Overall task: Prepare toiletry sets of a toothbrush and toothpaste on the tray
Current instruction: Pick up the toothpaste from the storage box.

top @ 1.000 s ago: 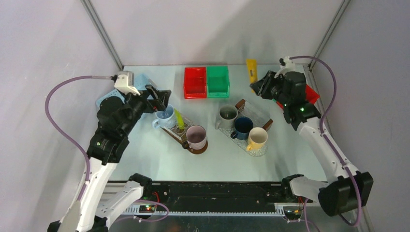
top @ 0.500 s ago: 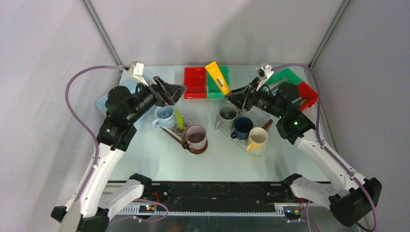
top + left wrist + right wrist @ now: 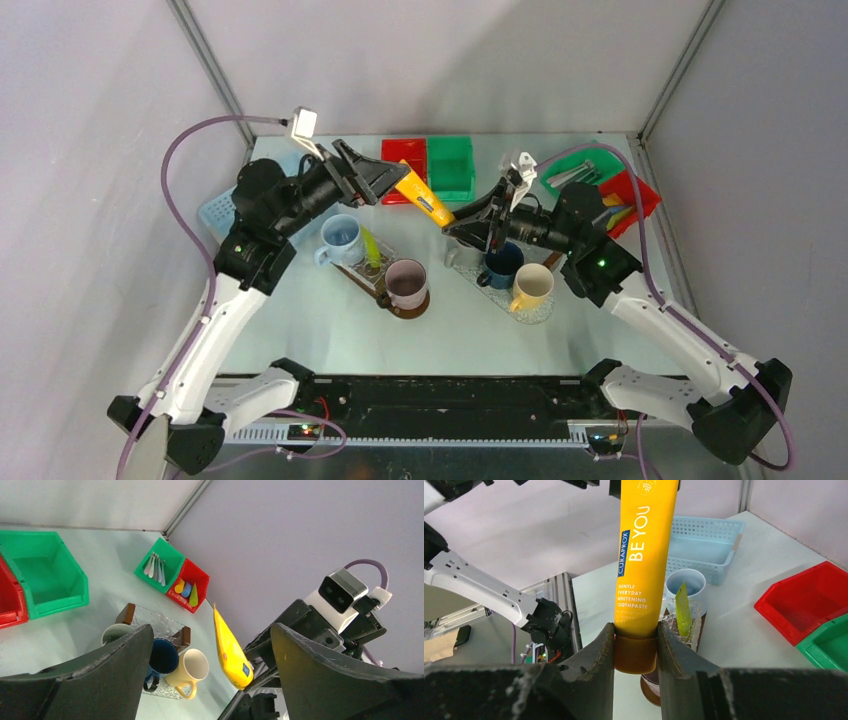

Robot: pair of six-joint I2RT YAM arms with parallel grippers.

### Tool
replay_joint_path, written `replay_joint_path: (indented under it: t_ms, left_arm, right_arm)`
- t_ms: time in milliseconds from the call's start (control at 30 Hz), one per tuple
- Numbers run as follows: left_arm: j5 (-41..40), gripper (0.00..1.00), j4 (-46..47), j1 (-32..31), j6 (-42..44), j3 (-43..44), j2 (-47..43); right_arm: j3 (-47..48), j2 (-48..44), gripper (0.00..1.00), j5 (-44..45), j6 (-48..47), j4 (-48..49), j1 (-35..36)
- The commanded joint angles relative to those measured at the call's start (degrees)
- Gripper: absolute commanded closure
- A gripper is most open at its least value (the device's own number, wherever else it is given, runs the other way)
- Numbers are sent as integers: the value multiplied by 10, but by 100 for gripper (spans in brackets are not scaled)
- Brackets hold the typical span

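My right gripper [image 3: 636,635] is shut on the brown cap of a yellow toothpaste tube [image 3: 644,555], held in the air above the middle of the table. The tube [image 3: 422,197] slants up and left from the right gripper [image 3: 458,222]. Its flat end reaches between the fingers of my left gripper [image 3: 385,180], which is open and not touching it. In the left wrist view the tube [image 3: 229,647] hangs between the wide jaws of the left gripper [image 3: 211,629]. A lime green tube [image 3: 371,247] stands on the left tray [image 3: 355,275]. Toothbrushes [image 3: 570,175] lie in a green bin at far right.
The left tray carries a light blue mug [image 3: 340,238] and a mauve mug [image 3: 406,284]. A glass tray [image 3: 538,312] holds grey, navy [image 3: 500,265] and cream [image 3: 532,287] mugs. Red [image 3: 395,150] and green [image 3: 450,165] bins stand at the back, a blue basket [image 3: 220,205] at left, and a red bin of tubes [image 3: 625,205] at right.
The right arm has swung left from the back right corner with the yellow tube. The left gripper has risen from the light blue mug and moved right to meet the tube's end.
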Motion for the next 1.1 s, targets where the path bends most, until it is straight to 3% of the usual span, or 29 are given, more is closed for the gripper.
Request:
replay_joint_path:
  t_ms: [0,100,200,367,500,567,733,867,933,1000,1033,1067]
  left_arm:
    - [13,13,-18,-13,-14,40,17]
    - [13,24,-28,-17,-13,47,25]
    - [15,45,-37,-21,-12,51,28]
    - [20,63,-60,-28,-4,58,34]
    - [17,97,-76,-32,-1,62,32]
    - [6,100,-85,-32,4,63,27]
    - [-97,100,-121,-47,44,70,-2]
    - [-231,100,-178,-86,79,87,-17]
    - [-307,100,-203,-113,89,95,-20]
    - [-384,100,-226,-149,96,100,-21]
    - [-484,100,-252,-195,96,105,-19]
    - [-506,100,-263,-215,94,106,-16]
  right_arm:
    - [3,-10,100,-12,-28,30,12]
    - [3,-8,100,-10,-36,23,14]
    - [4,-8,100,-8,-43,16,16]
    - [4,-10,100,-8,-54,10,19]
    - [3,-11,100,2,-63,-2,20]
    - [3,-13,99,11,-68,-11,20]
    - [3,-31,65,67,-84,-47,19]
    - [4,-53,23,121,-93,-89,20]
    - [3,-66,8,153,-93,-105,19]
    - [4,-80,2,187,-92,-128,19]
    - [3,-99,1,237,-90,-144,18]
    - [3,-108,1,250,-90,-154,18]
